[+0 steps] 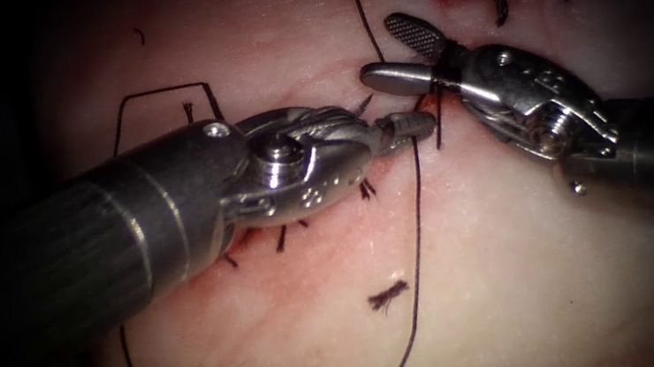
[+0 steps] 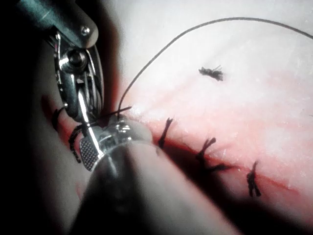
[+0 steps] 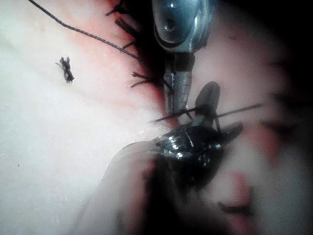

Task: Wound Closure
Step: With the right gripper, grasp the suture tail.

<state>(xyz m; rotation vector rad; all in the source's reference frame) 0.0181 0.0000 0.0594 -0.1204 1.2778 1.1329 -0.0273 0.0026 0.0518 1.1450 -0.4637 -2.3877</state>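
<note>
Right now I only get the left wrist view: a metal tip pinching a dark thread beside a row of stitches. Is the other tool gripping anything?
Observer: No. In the endoscope view the right arm's tool has its jaws spread wide and holds nothing.
Visitor: Where does my thread go?
Observer: From the left arm's tool, shut on the thread, it sweeps down across the tissue to the endoscope view's lower edge.
Visitor: Anything near those open jaws?
Observer: In the right wrist view a thin strand crosses by them, ungripped. I cannot tell where the needle is.
</note>
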